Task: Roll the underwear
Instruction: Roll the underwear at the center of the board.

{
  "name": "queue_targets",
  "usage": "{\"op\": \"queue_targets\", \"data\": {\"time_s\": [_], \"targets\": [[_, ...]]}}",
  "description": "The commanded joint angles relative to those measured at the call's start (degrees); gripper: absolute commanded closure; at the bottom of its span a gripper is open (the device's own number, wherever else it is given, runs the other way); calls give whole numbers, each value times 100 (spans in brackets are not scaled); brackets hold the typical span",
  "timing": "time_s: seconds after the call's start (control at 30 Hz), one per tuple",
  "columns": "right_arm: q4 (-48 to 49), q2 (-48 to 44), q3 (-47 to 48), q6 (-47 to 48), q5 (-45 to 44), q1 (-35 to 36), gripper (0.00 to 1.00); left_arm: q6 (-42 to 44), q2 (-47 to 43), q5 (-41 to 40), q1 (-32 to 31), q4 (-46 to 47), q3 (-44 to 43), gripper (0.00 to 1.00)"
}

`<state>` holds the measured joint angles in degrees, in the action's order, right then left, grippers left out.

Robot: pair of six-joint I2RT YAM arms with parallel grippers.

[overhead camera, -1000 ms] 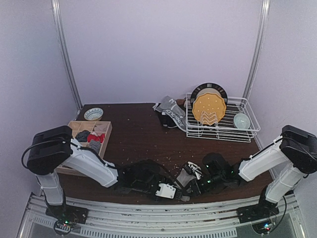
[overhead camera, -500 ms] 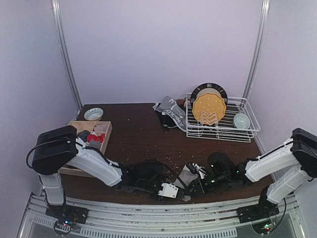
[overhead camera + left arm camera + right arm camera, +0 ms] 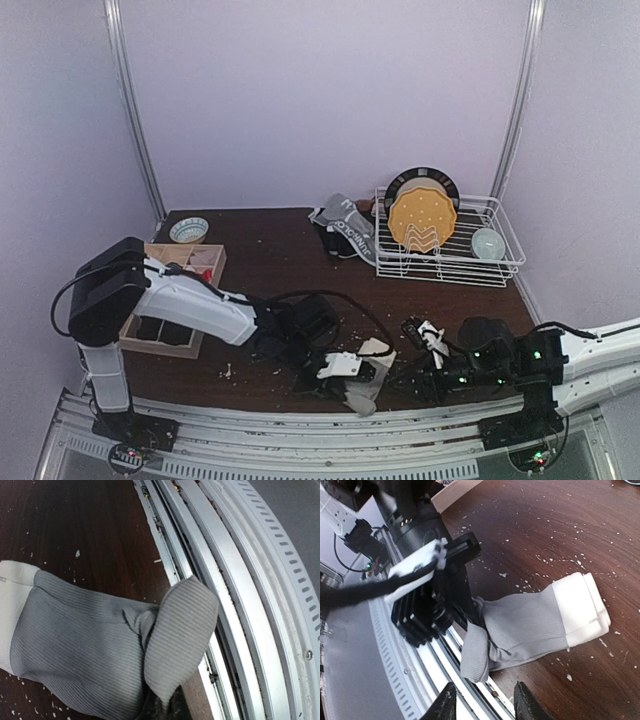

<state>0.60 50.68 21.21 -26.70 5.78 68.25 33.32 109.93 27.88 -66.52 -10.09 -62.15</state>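
One grey ribbed underwear with a white waistband lies folded at the table's front edge. My left gripper is shut on its grey flap, which hangs over the metal rail. In the top view this gripper sits just left of the underwear. My right gripper is open, apart from the cloth, with nothing between its fingers; in the top view it stands right of the underwear. More underwear lies heaped at the back.
A white wire dish rack with a yellow plate and a small bowl stands back right. A wooden divided box and a patterned bowl are at the left. The metal rail borders the front edge.
My right gripper let go of the underwear, opened and drew back to the right. My left gripper shut on the grey flap and shifted a little away from the front edge.
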Motion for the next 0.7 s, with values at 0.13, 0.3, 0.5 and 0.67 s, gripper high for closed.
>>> {"op": "queue_targets", "data": {"time_s": [0.13, 0.3, 0.5, 0.67], "targets": [[-785, 683, 595, 660, -1561, 942, 62, -827, 957, 1615, 458, -2104, -1289, 100], [-651, 1641, 1093, 948, -1749, 1265, 62, -895, 1425, 1972, 588, -2667, -1841, 100], [-540, 2569, 1660, 1188, -1729, 1356, 62, -824, 1873, 2304, 739, -3321, -2396, 100], [-400, 3167, 1791, 1134, -1735, 1358, 62, -783, 2058, 2475, 789, -3593, -2630, 98]]}}
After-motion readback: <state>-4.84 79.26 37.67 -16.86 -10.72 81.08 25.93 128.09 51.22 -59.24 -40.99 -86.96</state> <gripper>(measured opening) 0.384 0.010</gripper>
